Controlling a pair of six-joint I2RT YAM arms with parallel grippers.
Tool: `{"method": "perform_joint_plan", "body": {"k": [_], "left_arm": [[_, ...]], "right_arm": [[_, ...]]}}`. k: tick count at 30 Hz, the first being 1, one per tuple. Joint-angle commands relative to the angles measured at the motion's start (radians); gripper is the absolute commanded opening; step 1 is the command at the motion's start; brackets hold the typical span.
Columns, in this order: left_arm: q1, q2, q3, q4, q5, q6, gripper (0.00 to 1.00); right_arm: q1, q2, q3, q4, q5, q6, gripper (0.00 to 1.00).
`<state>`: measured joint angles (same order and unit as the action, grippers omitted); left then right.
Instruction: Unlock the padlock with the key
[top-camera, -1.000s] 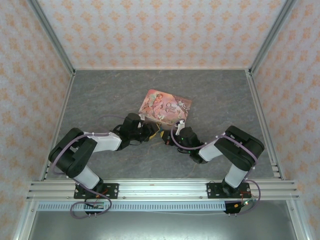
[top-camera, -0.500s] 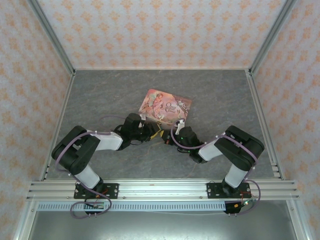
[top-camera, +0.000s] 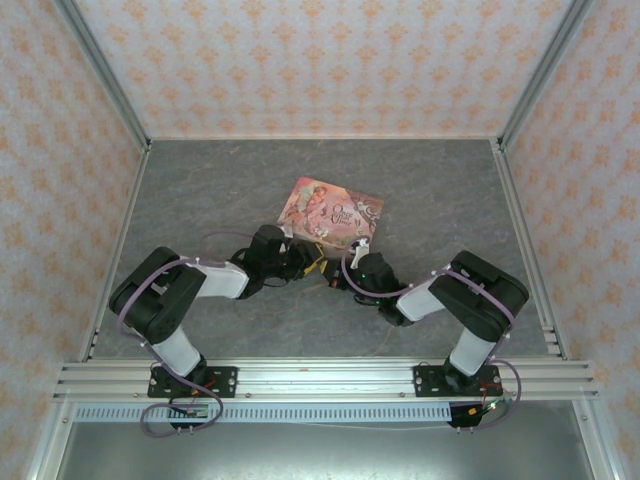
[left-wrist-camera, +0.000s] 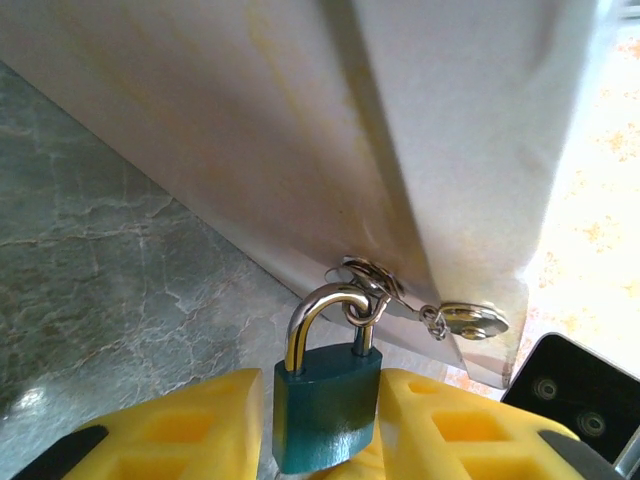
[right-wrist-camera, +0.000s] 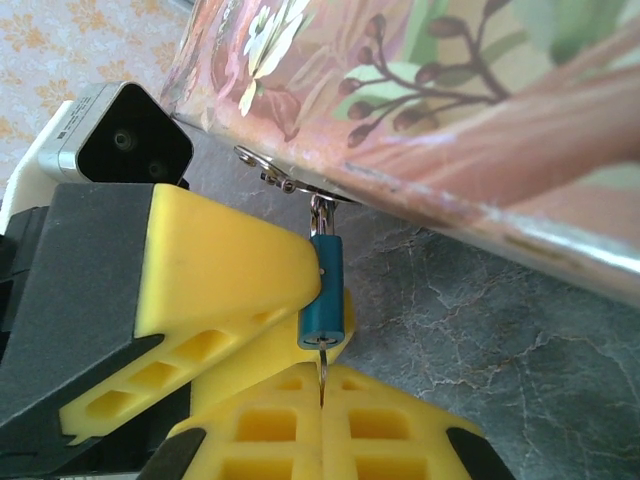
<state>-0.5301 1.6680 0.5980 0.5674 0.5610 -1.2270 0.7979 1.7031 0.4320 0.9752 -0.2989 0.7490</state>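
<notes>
The left gripper (left-wrist-camera: 322, 400) is closing on the padlock (right-wrist-camera: 325, 290) between its fingertips, while the right gripper (right-wrist-camera: 322, 405) pinches the key (right-wrist-camera: 323, 372), whose blade meets the padlock's underside just ahead of its tips.

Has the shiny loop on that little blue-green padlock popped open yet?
No, both ends of the curved silver shackle sit inside the body of the small teal metal padlock.
</notes>
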Motion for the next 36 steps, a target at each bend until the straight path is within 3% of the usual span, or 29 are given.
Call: {"method": "perform_joint_plan", "body": {"k": [1,12,16,18,27,36], "left_arm": [[-0.008,0.021,0.019,0.015,-0.024,-0.016,0.33],[-0.012,0.010,0.024,-0.026,-0.037,-0.001,0.16],[-0.013,-0.003,0.027,-0.046,-0.039,0.002,0.04],[-0.013,-0.012,0.029,-0.059,-0.039,0.003,0.00],[-0.018,-0.033,0.046,-0.100,-0.037,0.006,0.00],[-0.026,-0.058,0.065,-0.176,-0.047,-0.012,0.00]], "right_arm": [[0.009,0.014,0.024,0.001,-0.019,0.020,0.00],[0.009,0.008,0.016,0.015,-0.011,0.032,0.00],[0.003,-0.004,0.011,-0.007,-0.019,0.013,0.05],[-0.001,-0.020,0.003,-0.030,-0.006,0.003,0.13],[-0.012,-0.139,-0.039,-0.165,0.050,-0.091,0.32],[-0.005,-0.414,0.006,-0.577,0.115,-0.453,0.45]]}}
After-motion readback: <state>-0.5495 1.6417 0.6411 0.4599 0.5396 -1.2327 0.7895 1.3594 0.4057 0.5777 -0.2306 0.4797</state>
